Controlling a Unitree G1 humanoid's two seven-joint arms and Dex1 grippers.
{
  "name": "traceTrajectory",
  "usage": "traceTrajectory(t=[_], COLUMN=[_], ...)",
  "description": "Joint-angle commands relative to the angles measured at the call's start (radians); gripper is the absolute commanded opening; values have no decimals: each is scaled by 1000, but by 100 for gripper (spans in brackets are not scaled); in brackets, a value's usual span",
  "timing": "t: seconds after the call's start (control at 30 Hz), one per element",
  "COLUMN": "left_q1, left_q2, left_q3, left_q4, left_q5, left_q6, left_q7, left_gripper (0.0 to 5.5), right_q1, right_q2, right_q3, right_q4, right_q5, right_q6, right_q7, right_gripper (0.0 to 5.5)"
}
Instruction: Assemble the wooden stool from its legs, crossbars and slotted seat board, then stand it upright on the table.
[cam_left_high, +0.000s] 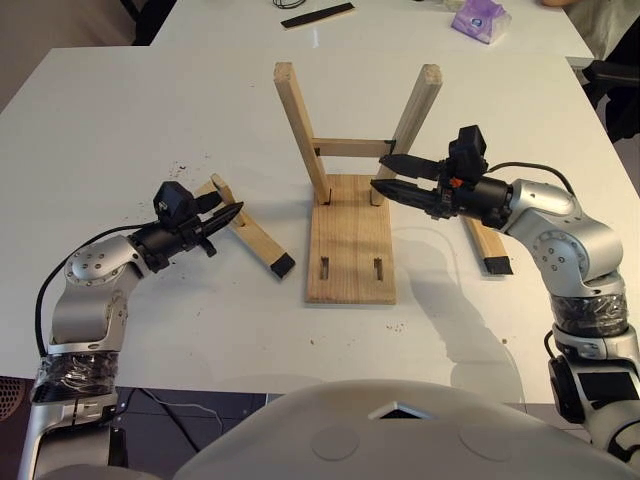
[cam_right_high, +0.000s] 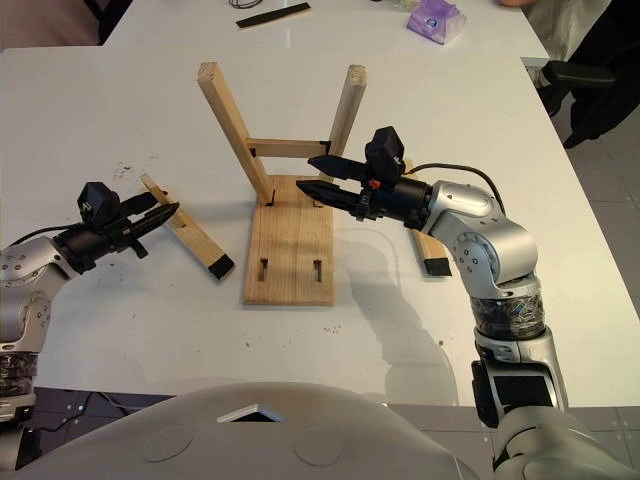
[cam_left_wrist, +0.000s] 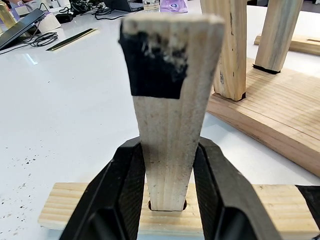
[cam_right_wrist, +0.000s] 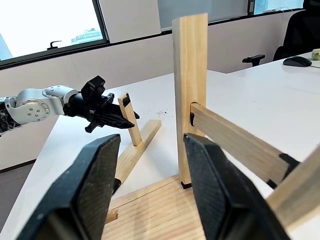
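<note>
The slotted seat board (cam_left_high: 350, 240) lies flat mid-table. Two legs (cam_left_high: 300, 125) (cam_left_high: 414, 110) stand in its far slots, joined by a crossbar (cam_left_high: 350, 147). My right gripper (cam_left_high: 385, 172) hovers open beside the right-hand leg, well above its foot, with the far leg (cam_right_wrist: 190, 95) between its fingers (cam_right_wrist: 95, 185) farther off. On the left a loose leg (cam_left_high: 255, 238) lies on the table with a short black-tipped crossbar (cam_left_wrist: 170, 125) plugged into it. My left gripper (cam_left_high: 228, 214) is shut on that crossbar. Another loose leg (cam_left_high: 490, 248) lies under my right arm.
A black strip (cam_left_high: 317, 15) and a purple pack (cam_left_high: 480, 18) sit on the far table. Small crumbs dot the white table (cam_left_high: 120, 140) by the left arm. Two open slots (cam_left_high: 352, 267) show at the board's near end.
</note>
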Motion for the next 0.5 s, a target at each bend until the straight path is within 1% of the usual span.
traceTrajectory(t=[0.03,0.33,0.5], left_q1=[108,177,185], left_q2=[-34,-54,-55], left_q3=[-36,-51,-65], left_q4=[95,100,98], left_q5=[35,45,23], left_q6=[46,-15,2], left_q7=[4,17,7], left_gripper=[131,131,131], right_q1=[-20,-35,-44], right_q2=[-15,-25,-18], right_q3=[-1,-5,-8], right_q4=[8,17,22], right_q5=[-12,-7,4], right_q6=[-2,8,18], right_q7=[16,27,22], right_gripper=[233,233,233])
